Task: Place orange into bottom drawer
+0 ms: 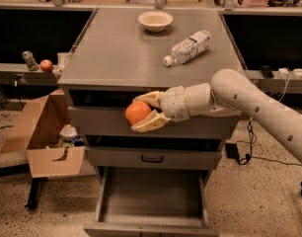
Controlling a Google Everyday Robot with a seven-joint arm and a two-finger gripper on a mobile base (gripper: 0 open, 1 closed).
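The orange is round and bright and sits between the cream fingers of my gripper, which is shut on it. The gripper holds it in the air in front of the top drawer's face, off the cabinet top. The arm reaches in from the right. The bottom drawer is pulled open below, a wide plain grey tray with nothing showing inside. The orange hangs above it, over its left half.
A cream bowl and a lying plastic bottle are on the cabinet top. The middle drawer is closed. An open cardboard box stands at the left. A small red fruit rests on a left shelf.
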